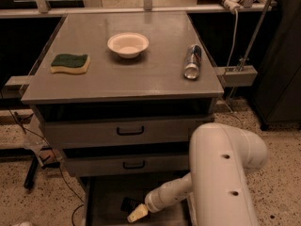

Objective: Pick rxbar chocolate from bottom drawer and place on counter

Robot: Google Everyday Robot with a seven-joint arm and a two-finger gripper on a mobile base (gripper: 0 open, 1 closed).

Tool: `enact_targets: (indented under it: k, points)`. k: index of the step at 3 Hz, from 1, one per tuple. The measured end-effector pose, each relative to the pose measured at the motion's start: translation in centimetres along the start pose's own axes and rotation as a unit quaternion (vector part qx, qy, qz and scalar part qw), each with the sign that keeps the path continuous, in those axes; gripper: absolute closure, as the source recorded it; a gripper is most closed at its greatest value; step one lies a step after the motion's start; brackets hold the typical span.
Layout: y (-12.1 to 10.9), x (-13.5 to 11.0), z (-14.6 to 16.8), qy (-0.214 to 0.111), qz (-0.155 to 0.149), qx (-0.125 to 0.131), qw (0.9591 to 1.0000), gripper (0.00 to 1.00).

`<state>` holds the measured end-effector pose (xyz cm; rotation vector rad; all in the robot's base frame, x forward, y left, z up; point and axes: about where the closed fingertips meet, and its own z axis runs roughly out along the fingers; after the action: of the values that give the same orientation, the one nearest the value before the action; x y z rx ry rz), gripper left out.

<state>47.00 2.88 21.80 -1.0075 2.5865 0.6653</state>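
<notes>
In the camera view, you find the pincer [138, 214] at the bottom centre of the frame, low inside the open bottom drawer [106, 204]. You cannot tell how far open it is or whether it holds anything. The rxbar chocolate [129, 204] lies on the drawer floor, right at the pincer's upper left. The bench [141, 79] carries a sponge [70, 63] at left, a bowl [128, 44] at centre and a can [192, 61] at right.

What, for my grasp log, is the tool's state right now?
The tool: cannot be told; it is low in the bottom drawer, right by the rxbar chocolate.
</notes>
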Motion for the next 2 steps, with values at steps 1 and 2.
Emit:
enact_targets:
  k: [1, 2]
  points:
    - [-1.01, -1.44, 2.79, -0.015, -0.015, 0.02, 0.9996, 0.0]
    - [-1.02, -1.42, 2.97, -0.015, -0.014, 0.02, 0.9996, 0.0]
